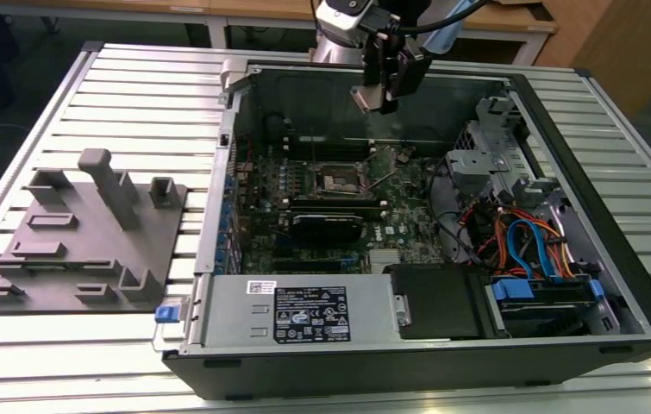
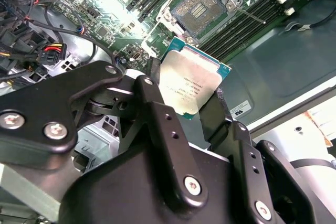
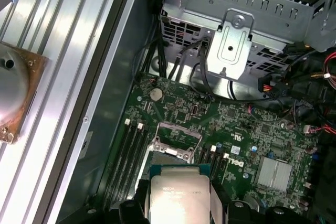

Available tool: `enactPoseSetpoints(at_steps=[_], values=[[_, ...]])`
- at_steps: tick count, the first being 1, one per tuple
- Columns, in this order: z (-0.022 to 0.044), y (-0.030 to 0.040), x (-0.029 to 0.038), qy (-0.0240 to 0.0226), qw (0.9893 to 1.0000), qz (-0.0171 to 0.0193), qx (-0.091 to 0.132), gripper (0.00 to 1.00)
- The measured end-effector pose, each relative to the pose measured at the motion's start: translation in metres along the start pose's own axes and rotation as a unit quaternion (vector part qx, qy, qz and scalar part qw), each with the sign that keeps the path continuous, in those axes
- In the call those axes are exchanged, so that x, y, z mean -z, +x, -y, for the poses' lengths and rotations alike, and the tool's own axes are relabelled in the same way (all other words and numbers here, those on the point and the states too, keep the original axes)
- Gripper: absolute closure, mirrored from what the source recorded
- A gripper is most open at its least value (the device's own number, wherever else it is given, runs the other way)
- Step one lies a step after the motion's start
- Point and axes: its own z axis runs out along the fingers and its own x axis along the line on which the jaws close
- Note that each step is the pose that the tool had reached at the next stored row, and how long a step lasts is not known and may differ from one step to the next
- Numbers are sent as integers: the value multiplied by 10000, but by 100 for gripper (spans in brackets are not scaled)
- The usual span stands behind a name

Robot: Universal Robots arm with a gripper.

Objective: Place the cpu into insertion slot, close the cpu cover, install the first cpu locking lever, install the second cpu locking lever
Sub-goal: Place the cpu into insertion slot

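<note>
Cpu [image 2: 193,80] sits clamped inside the pincer [image 2: 185,97].

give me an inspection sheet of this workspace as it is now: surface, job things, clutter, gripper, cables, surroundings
surface: slatted metal table with an open computer case lying on it
job's things: cpu held in the air above the motherboard; insertion slot has no chip in it, contacts bare; cpu cover position hard to tell
clutter: grey fixture block with pegs, on the table at the exterior view's left of the case
grippers: gripper closed on the cpu's edges, above the case
cables: blue, orange and red cable bundle inside the case, apart from the slot
surroundings: wooden furniture behind the table
</note>
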Motion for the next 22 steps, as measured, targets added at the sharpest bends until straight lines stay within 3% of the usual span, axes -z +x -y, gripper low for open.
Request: enactPoseSetpoints(at_steps=[14,22], values=[[0,0,-2,-2,9999,10,-110,46],[1,0,-5,-6,9995,26,-300,46]])
